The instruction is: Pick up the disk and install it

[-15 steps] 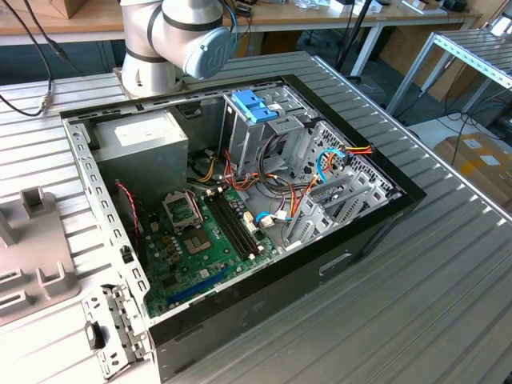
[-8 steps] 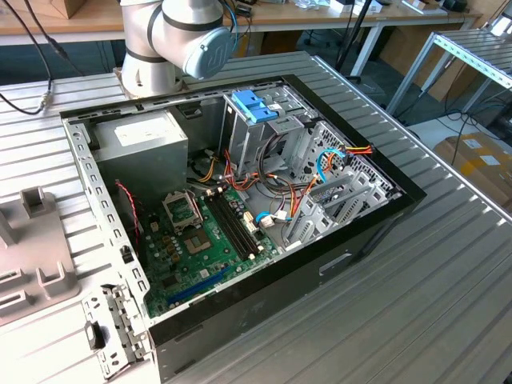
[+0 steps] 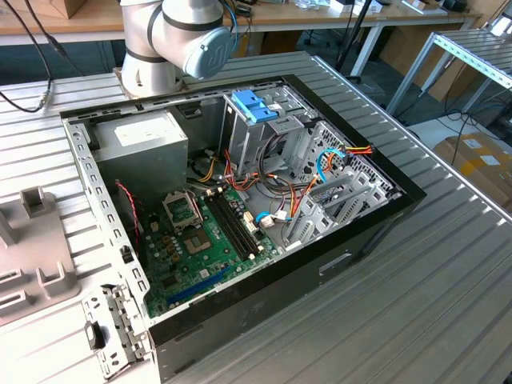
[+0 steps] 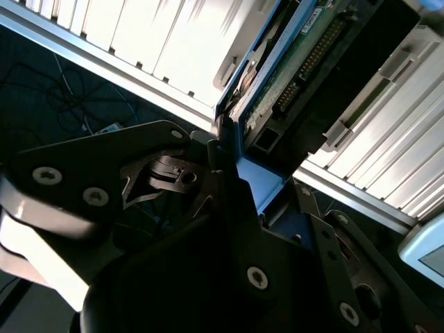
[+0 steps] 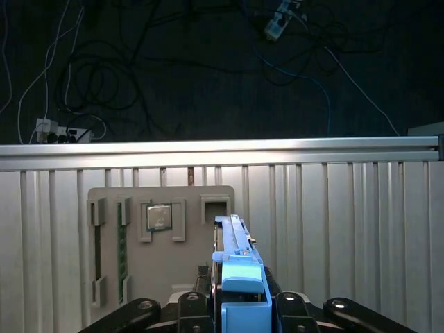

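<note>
**Item: hard disk, held in gripper, beside grey tray**

**Object.** The disk (image 4: pixel 305 66) is a flat dark-bodied drive. In the second wrist view its underside faces the camera, showing a green circuit board (image 4: pixel 281 69) with a row of connector pins along one end. A blue side rail (image 5: pixel 239 267) runs along its long edge, and in the first wrist view the disk is seen edge-on with that rail uppermost.

**Location.** The disk is off the table, carried by the gripper (image 5: pixel 241 305). Its rail lines up against the edge of the grey tray (image 5: pixel 111 198), just beside the tray's empty square pocket.

**Surface.**
- The table (image 5: pixel 347 229) is ribbed aluminium, and the tray lies flat on it.
- One pocket of the tray holds a processor chip (image 5: pixel 159 217). Narrow slots near it hold green strips.
- In the exterior view an open computer case (image 3: pixel 240 200) lies near the tray, on its exterior view's right.

**Room.**
- Past the table edge beyond the tray is a dark floor (image 5: pixel 173 90) with loose cables and a white power strip (image 5: pixel 62 130).
- Wooden workbenches (image 3: pixel 336 12) stand well apart from the tray, behind the case.

**Arm.** The base joint (image 3: pixel 172 40) stands on the table behind the case. The dark fingers (image 5: pixel 288 303) are clamped on the disk from either side.
</note>
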Available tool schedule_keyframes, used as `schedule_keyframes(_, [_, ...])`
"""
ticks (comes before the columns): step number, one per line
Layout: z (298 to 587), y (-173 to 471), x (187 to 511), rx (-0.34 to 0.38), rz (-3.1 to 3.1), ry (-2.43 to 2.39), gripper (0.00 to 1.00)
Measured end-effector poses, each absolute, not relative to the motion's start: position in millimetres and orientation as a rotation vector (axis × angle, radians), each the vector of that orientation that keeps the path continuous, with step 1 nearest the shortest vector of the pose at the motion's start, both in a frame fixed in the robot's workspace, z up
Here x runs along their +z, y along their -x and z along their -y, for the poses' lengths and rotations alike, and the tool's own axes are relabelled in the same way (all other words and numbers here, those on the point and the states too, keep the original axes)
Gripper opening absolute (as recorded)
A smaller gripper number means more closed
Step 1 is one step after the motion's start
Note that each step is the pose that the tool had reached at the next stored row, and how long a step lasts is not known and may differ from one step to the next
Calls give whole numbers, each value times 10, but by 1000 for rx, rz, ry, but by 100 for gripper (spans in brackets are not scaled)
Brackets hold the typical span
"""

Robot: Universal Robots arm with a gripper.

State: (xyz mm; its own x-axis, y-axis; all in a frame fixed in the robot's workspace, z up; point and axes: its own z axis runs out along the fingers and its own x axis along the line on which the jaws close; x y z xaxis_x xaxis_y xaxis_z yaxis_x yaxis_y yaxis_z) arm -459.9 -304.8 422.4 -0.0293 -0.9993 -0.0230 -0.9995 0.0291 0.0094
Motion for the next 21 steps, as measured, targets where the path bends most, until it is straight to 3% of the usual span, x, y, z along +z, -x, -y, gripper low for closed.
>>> schedule_keyframes(21, [3048, 4598, 4460, 48, -2241, 2176, 37])
